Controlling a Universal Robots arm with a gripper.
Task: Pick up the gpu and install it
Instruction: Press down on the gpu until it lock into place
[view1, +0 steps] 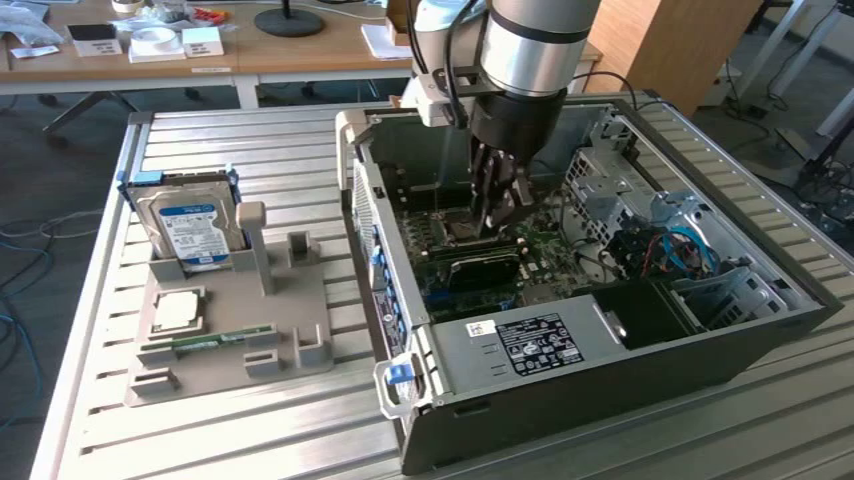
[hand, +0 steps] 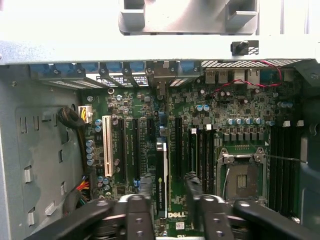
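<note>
From the exterior view's left I see the grey parts stand on the slatted table. It holds the blue-labelled hard drive upright, a processor chip lying flat, and a narrow memory stick. I see no card left on it.

Moving toward the exterior view's right, the open computer case lies on its side, and my arm reaches down into it, the gripper low over the motherboard.

Through the wrist view, the gpu stands on edge, lined up with an expansion slot between the white slot and the empty processor socket. Its bracket end points toward the blue rear clips. The fingers sit part-open above the card, clear of it. They do not clamp it.

My judgement: the pickup and carry are done, and the card is at or in its slot. Whether it is fully pressed home, I cannot confirm from here, so seating may remain.
</note>
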